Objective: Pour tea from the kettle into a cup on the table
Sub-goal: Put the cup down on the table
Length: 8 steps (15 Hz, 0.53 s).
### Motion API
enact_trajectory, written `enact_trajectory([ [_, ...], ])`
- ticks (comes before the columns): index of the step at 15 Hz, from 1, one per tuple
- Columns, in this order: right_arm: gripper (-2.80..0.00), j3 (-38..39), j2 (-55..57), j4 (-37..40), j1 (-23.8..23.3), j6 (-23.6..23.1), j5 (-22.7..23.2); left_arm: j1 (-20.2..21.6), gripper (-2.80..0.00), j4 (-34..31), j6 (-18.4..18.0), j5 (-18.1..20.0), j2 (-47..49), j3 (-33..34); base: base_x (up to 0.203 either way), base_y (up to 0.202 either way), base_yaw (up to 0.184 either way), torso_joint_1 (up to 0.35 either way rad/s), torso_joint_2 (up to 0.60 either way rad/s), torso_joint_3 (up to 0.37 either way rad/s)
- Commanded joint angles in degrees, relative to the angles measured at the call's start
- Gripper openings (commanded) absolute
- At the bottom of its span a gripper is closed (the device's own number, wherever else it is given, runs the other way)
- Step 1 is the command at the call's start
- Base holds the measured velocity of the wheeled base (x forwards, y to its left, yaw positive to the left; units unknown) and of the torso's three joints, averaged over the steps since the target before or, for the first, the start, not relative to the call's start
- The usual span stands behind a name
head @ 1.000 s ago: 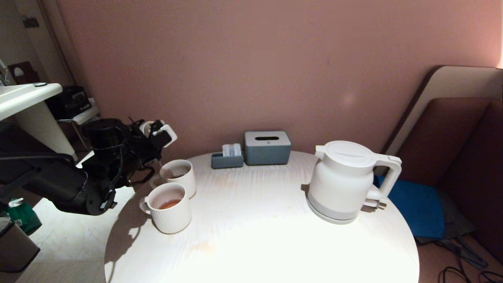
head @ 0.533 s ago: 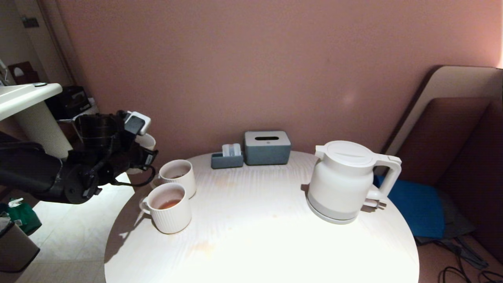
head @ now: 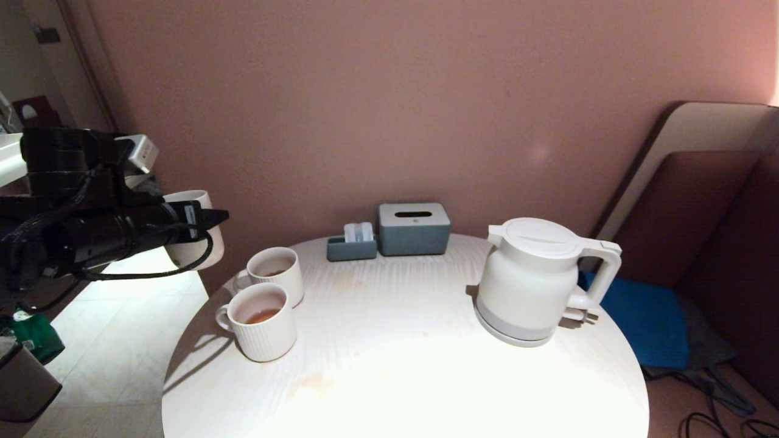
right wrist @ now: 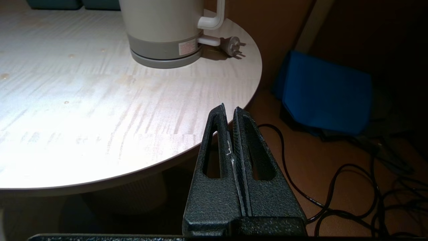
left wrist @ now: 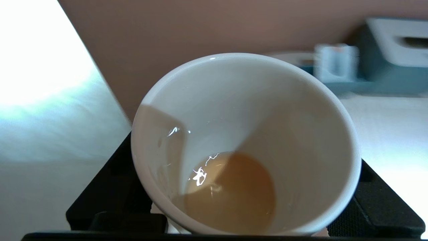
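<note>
The left claw (head: 204,234) grips the small white cup (head: 193,228) by its sides, out past the left edge of the round surface (head: 389,365) and raised above it, with the cup roughly upright. The left wrist view looks straight into the cup (left wrist: 245,144): a shallow pool of tea (left wrist: 230,192) lies at the bottom, and the rest of the inside is bare.

The kettle (head: 535,280) stands on its base at the right side of the surface, lid on, spout toward the middle and handle toward the outer edge, well apart from the cup. Nothing is touching it. The right claw (right wrist: 230,112) hangs closed and empty beyond the near right rim, with the kettle's foot (right wrist: 164,50) further off.

Two ribbed mugs (head: 268,304) stand at the left edge, the nearer one holding some tea. A grey tissue box (head: 414,228) sits at the back by the wall.

The step in hand looks like carrying the cup away upright after pouring from it over the far mug. Next, it probably needs setting down at the left side of the surface, by the mugs, and releasing.
</note>
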<state>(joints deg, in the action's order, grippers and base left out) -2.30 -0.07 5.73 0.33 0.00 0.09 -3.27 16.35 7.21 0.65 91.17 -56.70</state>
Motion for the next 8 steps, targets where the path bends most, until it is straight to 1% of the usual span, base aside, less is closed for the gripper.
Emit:
enact_trajectory([
  [1, -2.8, 0.02, 0.07, -0.02, 0.02, 0.0, 0.0, -0.07, -2.8, -0.81, 1.07, 3.24, -8.99, 6.08, 0.0, 0.0, 0.0, 0.0, 0.0, 0.0],
  [2, -2.8, 0.02, 0.07, 0.07, 0.02, 0.0, 0.0, -0.72, -2.8, -1.1, 1.23, 4.71, -11.68, 8.68, 0.0, 0.0, 0.0, 0.0, 0.0, 0.0],
  [4, -2.8, 0.02, 0.07, 0.0, 0.02, 0.0, 0.0, -3.46, -2.8, -1.39, 1.37, 5.98, -16.44, 12.78, 0.0, 0.0, 0.0, 0.0, 0.0, 0.0],
  [8, -2.8, 0.02, 0.07, -0.01, 0.02, 0.0, 0.0, -12.67, -2.8, -1.57, 1.35, 6.25, -22.9, 19.88, 0.0, 0.0, 0.0, 0.0, 0.0, 0.0],
])
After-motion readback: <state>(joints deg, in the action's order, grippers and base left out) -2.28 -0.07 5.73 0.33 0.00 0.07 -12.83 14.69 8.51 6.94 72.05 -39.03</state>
